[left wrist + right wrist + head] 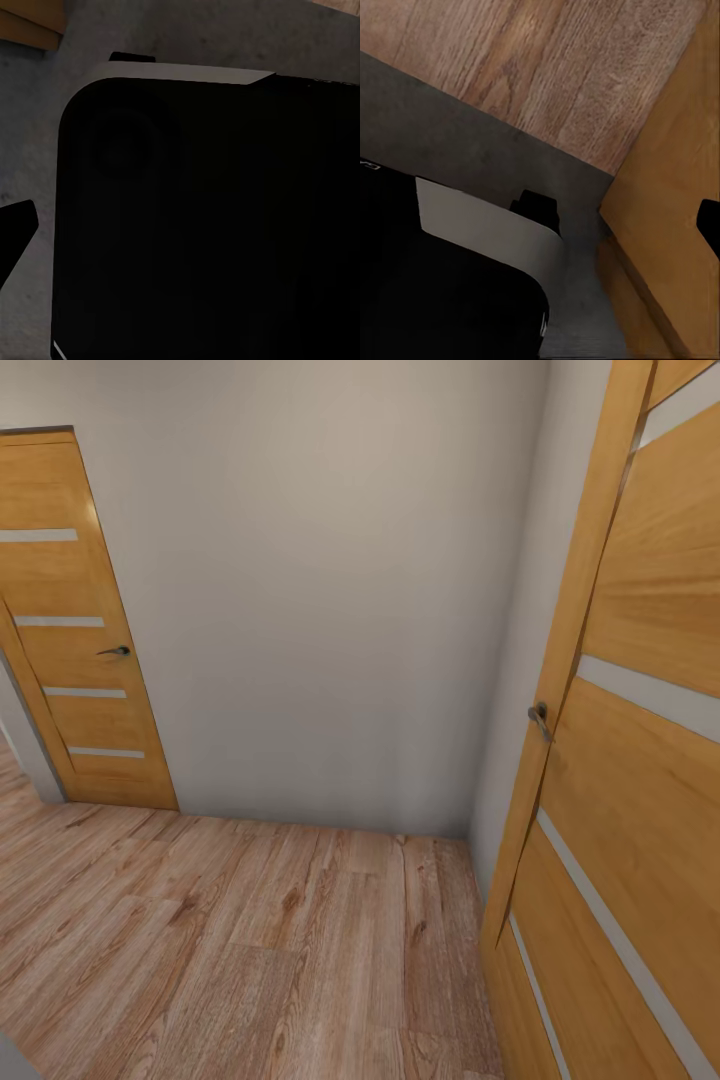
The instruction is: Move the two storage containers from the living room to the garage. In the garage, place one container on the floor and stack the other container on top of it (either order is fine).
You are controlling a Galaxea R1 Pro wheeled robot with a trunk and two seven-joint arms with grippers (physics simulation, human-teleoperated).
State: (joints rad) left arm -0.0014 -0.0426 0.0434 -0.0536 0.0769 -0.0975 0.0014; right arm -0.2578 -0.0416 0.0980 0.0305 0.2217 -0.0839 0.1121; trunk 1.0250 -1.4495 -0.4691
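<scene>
A plain grey wall (330, 580) faced the head camera above a light wood-plank floor (250, 950), with one wooden door (640, 760) close at right and another wooden door (75, 640) farther off at left. Both wrist cameras looked onto the robot's black body (202, 225), so I could not tell how either arm's jaws stood, nor where the storage containers were.

Soft, even light is spread over the plain pale grey wall (330, 590), dimming toward its corners. A faint glare is seen on the orange wood door with pale stripes (70, 630). Straight edges are bent by wide-angle distortion. Both wrist views are dark and slightly blurred, perhaps shadowed.
</scene>
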